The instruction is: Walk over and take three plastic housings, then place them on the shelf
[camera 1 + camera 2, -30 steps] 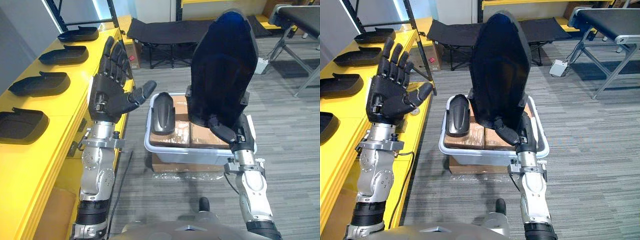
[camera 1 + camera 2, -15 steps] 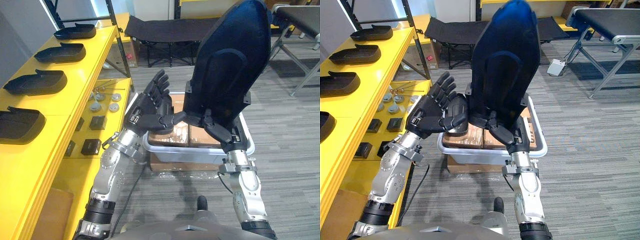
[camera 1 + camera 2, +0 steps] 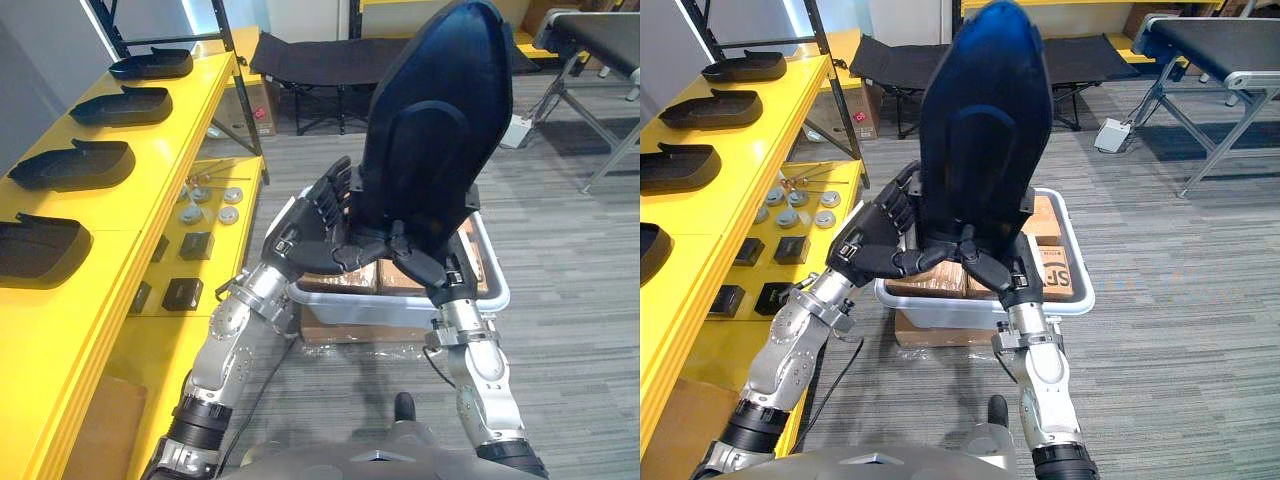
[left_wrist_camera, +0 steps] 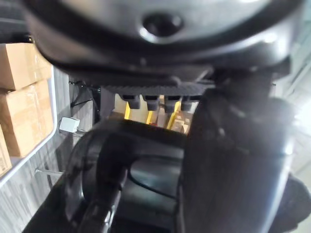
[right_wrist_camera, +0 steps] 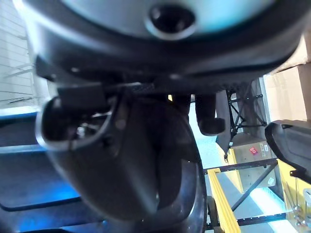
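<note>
And the left hand point(image 3: 308, 235) has come in! A second ago it was up by the shelf with its palm spread wide; now it has swung across, still open, to the lower left edge of the big black plastic housing point(image 3: 435, 130). Its fingers point(image 3: 332, 195) lie up the back of that edge and the thumb lies across the front, not yet pinching it. The right hand point(image 3: 428, 270) keeps its place underneath, fingers curled tight round the housing's base. So the housing stands upright in a one-handed hold, lifted clear above the grey bin point(image 3: 492, 295), still balanced on one hand. By the look of it, the left hand is there to steady the piece for the turn toward the shelf. The yellow shelf point(image 3: 160, 170) runs along the robot's left, with a row of housings point(image 3: 70, 165) already lined up near its outer edge and small parts point(image 3: 195, 243) on the lower level. The bin holds cardboard boxes point(image 3: 1052, 268) and sits on grey carpet floor point(image 3: 570, 290). A black folding cot point(image 3: 320, 55) stands beyond it, and there is open floor to the right.
</note>
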You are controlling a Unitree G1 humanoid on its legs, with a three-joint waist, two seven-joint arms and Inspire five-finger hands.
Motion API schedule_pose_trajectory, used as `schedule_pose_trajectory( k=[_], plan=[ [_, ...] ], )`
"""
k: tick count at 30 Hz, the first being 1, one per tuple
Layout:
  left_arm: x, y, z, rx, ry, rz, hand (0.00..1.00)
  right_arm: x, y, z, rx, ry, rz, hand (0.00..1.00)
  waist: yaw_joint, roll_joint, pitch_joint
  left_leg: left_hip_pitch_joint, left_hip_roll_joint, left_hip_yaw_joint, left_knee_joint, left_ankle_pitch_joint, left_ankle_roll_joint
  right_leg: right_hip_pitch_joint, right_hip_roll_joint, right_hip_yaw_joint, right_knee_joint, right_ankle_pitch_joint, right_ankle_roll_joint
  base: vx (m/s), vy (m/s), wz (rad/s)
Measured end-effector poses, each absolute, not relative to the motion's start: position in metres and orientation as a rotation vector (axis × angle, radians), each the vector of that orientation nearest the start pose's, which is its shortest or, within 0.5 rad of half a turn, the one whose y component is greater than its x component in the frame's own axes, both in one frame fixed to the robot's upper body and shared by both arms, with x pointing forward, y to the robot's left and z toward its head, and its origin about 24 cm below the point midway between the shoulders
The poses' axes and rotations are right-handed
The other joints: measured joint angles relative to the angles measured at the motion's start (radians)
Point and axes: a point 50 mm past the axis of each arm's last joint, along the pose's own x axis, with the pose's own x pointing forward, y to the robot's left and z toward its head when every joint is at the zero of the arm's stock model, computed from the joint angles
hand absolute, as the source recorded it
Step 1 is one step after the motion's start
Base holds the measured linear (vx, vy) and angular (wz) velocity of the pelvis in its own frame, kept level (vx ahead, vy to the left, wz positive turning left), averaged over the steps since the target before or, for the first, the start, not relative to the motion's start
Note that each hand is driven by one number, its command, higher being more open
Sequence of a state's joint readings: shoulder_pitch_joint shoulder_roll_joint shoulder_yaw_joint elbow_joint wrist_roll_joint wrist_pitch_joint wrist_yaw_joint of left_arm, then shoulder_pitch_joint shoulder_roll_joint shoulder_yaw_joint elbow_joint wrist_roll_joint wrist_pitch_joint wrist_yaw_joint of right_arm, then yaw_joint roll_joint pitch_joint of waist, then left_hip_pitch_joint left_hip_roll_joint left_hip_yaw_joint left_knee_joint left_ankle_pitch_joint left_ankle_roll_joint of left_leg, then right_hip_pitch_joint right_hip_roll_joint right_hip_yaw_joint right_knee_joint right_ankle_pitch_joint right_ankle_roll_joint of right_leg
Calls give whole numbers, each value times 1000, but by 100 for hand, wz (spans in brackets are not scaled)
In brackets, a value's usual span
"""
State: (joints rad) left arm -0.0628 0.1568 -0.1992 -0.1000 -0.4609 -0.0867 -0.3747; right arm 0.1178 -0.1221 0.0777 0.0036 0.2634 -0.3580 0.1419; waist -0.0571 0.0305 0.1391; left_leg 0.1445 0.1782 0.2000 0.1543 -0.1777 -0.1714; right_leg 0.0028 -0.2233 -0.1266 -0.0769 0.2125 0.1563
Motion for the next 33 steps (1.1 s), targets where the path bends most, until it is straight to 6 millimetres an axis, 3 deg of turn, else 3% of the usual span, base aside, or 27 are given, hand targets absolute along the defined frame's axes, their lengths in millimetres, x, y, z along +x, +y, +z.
schedule_pose_trajectory(
  k=[14, 15, 28, 33],
  plan=[
    [252, 106, 88, -353, -225, -550, 100, 225, -134, 38, 175, -181, 245, 0, 1, -3, -29, -4, -1, -12, 1, 3, 3, 6, -2, -10, 0, 0, 0, 0, 0, 1],
    [252, 107, 88, -377, -222, -533, 0, 224, -132, 36, 176, -167, 253, 0, 1, -3, -29, -4, -1, -12, 1, 4, 4, 6, -2, -11, 0, 0, 0, 0, 0, 3],
    [256, 108, 87, -425, -209, -446, 0, 221, -119, 27, 189, -119, 273, 0, 19, -13, -37, -16, -1, -32, 1, 12, 3, 7, -4, -30, 0, 0, 0, -2, 0, 4],
    [258, 116, 87, -417, -200, -403, 0, 219, -108, 26, 196, -109, 313, 0, 24, -29, -49, -20, -1, -36, 2, 12, 4, 7, -5, -33, 0, 0, -1, 0, 0, 0]
  ],
)
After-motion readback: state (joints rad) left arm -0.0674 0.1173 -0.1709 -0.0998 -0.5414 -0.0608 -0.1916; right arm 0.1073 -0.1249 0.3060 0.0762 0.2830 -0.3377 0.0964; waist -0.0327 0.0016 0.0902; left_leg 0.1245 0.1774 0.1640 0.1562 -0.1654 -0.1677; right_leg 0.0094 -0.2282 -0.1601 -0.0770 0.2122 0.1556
